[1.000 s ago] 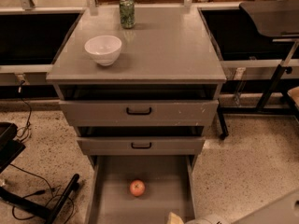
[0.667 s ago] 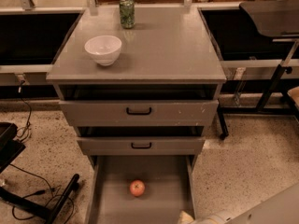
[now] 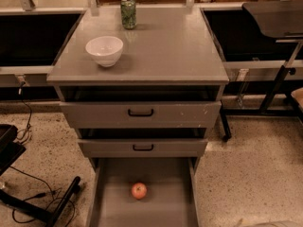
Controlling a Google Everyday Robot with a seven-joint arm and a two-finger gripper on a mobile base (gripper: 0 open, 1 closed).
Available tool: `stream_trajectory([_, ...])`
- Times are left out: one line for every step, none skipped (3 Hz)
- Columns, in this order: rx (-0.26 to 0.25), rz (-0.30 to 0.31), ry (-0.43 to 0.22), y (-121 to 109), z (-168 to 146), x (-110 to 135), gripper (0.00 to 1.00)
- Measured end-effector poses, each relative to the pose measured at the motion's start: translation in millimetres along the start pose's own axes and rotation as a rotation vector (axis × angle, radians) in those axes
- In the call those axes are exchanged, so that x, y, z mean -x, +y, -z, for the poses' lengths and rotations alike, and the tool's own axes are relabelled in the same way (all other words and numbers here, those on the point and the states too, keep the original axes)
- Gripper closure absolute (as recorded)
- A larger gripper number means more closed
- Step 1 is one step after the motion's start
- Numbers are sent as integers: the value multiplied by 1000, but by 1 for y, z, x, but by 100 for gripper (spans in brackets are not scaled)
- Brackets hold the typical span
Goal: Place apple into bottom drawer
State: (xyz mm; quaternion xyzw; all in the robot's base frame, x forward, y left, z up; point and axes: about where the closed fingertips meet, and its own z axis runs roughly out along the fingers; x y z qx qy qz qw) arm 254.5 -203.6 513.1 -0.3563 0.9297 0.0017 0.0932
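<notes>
We saw the apple [image 3: 139, 190] lying inside the open bottom drawer [image 3: 166, 206]; the gripper was outside the view, so we could not tell its state.

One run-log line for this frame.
apple: lying in open bottom drawer | gripper: not in view | cabinet top: white bowl, green can

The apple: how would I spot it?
Find the grey cabinet and its pulled-out bottom drawer. The apple lies alone on its floor, small and red-orange, unlike the white bowl and green can on top. The robot's hand is out of view.
</notes>
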Motion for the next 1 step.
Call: stream_trajectory([-58,-161,67,-43,8,-62,0])
